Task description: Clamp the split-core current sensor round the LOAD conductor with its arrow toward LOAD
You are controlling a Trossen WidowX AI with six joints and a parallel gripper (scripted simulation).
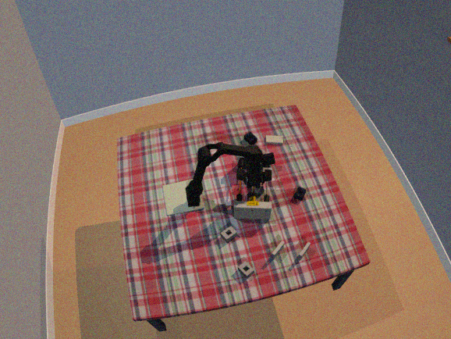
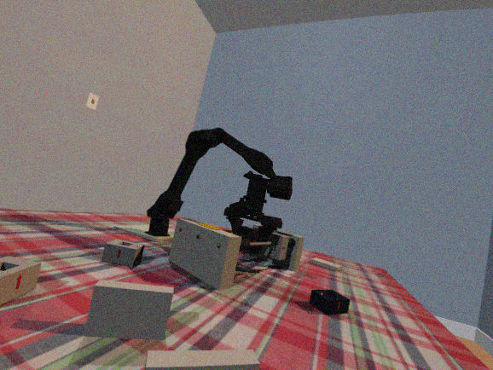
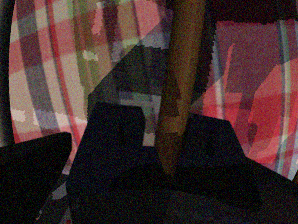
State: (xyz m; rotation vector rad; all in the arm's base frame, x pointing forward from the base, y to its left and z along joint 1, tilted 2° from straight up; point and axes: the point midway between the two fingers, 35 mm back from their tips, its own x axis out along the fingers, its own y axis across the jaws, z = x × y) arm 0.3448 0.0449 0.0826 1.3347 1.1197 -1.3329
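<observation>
The dark blue sensor (image 3: 116, 131) shows in the wrist view, with parts on both sides of a brown conductor (image 3: 186, 60). Whether it is latched cannot be told, and its arrow is not visible. My gripper (image 1: 253, 192) (image 3: 155, 155) is open, with its fingers apart around the sensor and nothing gripped. It is low between the grey front panel (image 1: 252, 212) (image 2: 205, 251) and the rear panel (image 2: 295, 251) of the conductor stand. A yellow label (image 1: 253, 203) (image 2: 210, 226) is on the front panel's top; its text is unreadable. The LOAD marking cannot be made out.
A black block (image 1: 300, 194) (image 2: 329, 301) lies right of the stand. Two square ring blocks (image 1: 224, 234) (image 2: 112, 256) and two thin pale slabs (image 1: 278, 248) (image 2: 130, 311) stand in front. A pale block (image 1: 275, 140) (image 2: 325, 263) lies at the back.
</observation>
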